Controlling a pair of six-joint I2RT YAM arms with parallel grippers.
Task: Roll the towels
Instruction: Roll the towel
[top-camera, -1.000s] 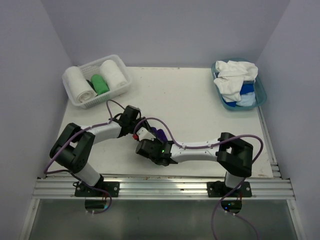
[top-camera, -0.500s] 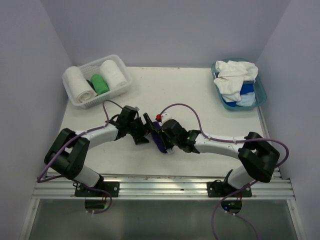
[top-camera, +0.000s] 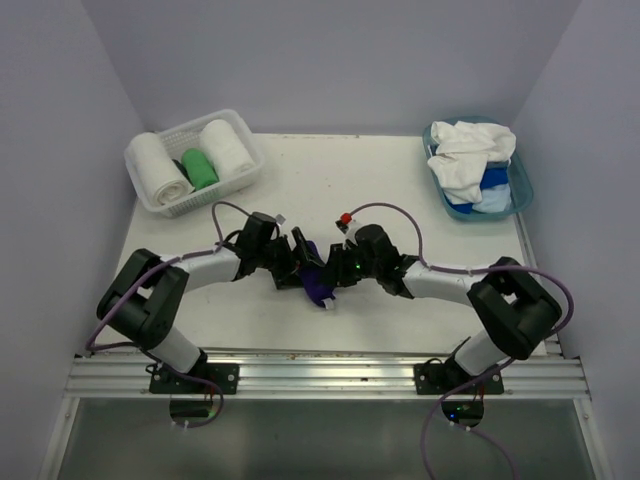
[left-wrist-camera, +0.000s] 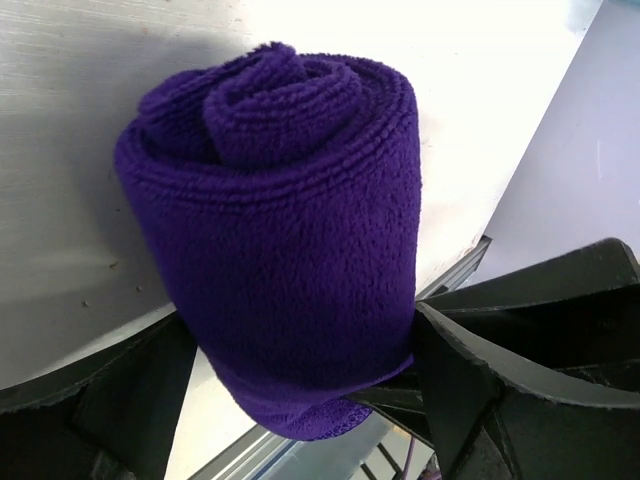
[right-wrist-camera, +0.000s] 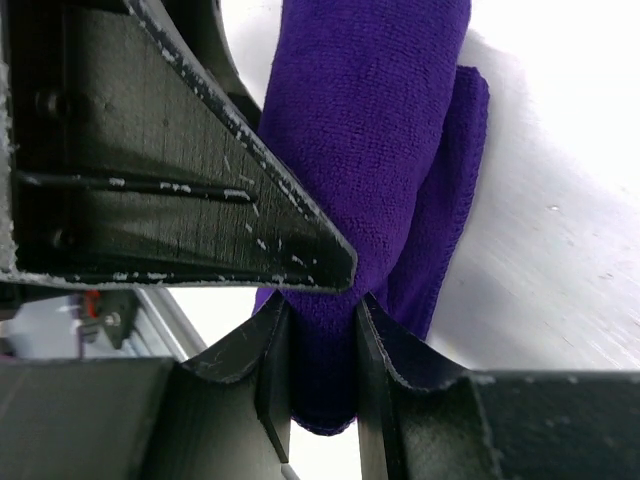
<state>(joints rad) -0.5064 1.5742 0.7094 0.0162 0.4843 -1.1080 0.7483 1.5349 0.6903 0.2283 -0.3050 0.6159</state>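
A rolled deep purple towel (top-camera: 318, 285) lies near the table's front middle, between both grippers. In the left wrist view the purple towel roll (left-wrist-camera: 280, 200) sits between the wide-apart jaws of my left gripper (left-wrist-camera: 300, 335), which is open and flanks it on both sides. My right gripper (right-wrist-camera: 320, 360) is shut on the lower end of the purple towel (right-wrist-camera: 370, 130), pinching the cloth between its fingers (right-wrist-camera: 272, 375). From above, the left gripper (top-camera: 295, 262) comes in from the left and the right gripper (top-camera: 335, 272) from the right.
A white lattice basket (top-camera: 160, 207) at the back left holds two white rolled towels (top-camera: 158, 168) and a green one (top-camera: 200, 170). A teal tub (top-camera: 525, 185) at the back right holds a loose white towel (top-camera: 468, 155) over blue cloths (top-camera: 490, 180). The aluminium rail (top-camera: 330, 375) runs along the near edge.
The right arm turned its gripper almost in place by the roll and closed on the purple towel. The left jaws opened wide around the roll.
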